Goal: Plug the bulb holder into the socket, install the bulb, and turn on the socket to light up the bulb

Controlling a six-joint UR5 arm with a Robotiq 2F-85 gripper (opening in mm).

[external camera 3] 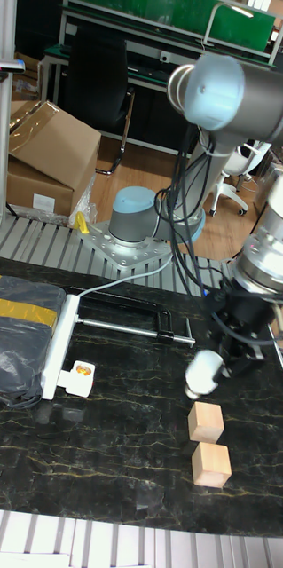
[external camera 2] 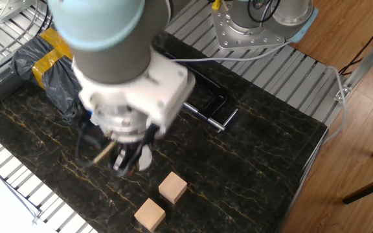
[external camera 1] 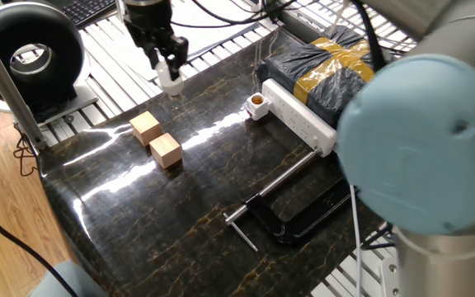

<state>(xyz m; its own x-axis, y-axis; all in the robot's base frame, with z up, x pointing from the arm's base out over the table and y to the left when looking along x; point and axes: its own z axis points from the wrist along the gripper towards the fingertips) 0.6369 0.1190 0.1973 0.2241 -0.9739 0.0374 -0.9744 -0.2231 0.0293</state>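
Two tan wooden cubes (external camera 1: 157,139) are set side by side, touching at a corner, near one edge of the dark marbled table (external camera 1: 180,214). A black clamp (external camera 1: 291,216) with a long silver bar is laid flat toward the opposite side. A black plastic-wrapped bundle with yellow tape (external camera 1: 324,66) is placed at the table's far edge. A round black fan-like unit (external camera 1: 30,56) is positioned off the table, and cardboard boxes (external camera 3: 43,155) are stacked on the floor beyond.

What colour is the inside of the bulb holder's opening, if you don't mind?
Copper-orange, inside the white bulb holder; the tall fixed view shows it best.
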